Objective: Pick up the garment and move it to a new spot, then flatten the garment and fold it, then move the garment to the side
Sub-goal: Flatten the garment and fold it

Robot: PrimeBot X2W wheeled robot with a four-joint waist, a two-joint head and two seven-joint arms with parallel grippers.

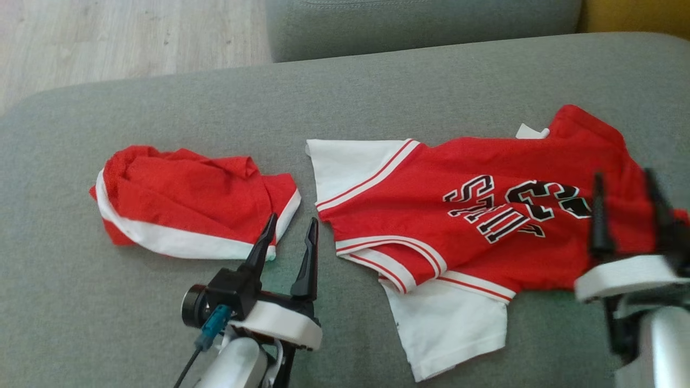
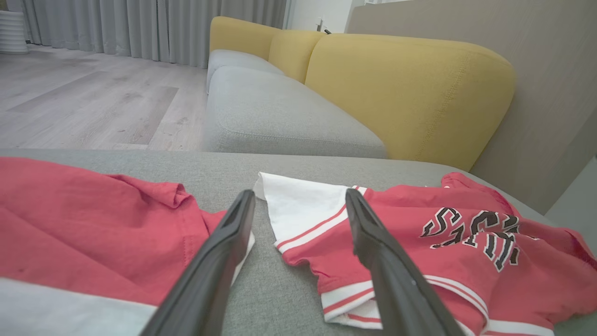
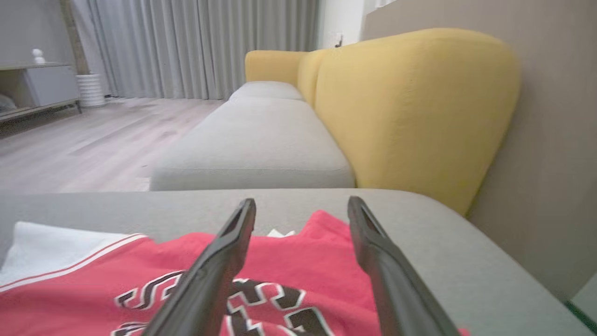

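Here we are over the grey cushion (image 1: 161,108), and the red jersey (image 1: 431,188) lies sprawled on its right half, not yet flat. The body is rumpled, one white sleeve points to the far left, and the other is tucked under and spills toward the near edge. Its long axis runs side to side across the head view, with the lettering roughly in the middle.

The right end effector (image 1: 623,175) hovers over the jersey's right-hand end, fingers spread wide and nothing pinched. Its wrist view shows the red cloth lying loose below the gap. The left end effector (image 1: 292,220) is spread and empty too, over bare cushion between the jersey's striped cuffs and a crumpled pair of red shorts (image 1: 183,199) further left.

So each arm has one end of the jersey on its own side. The right is directly above its end; the left is just beside the other, with the cuffs ahead and to its right. A small white scrap at the far edge may be the neck label, but it's too blurred to say.

My read is that flattening comes next, with an outward pull from both ends along that axis.
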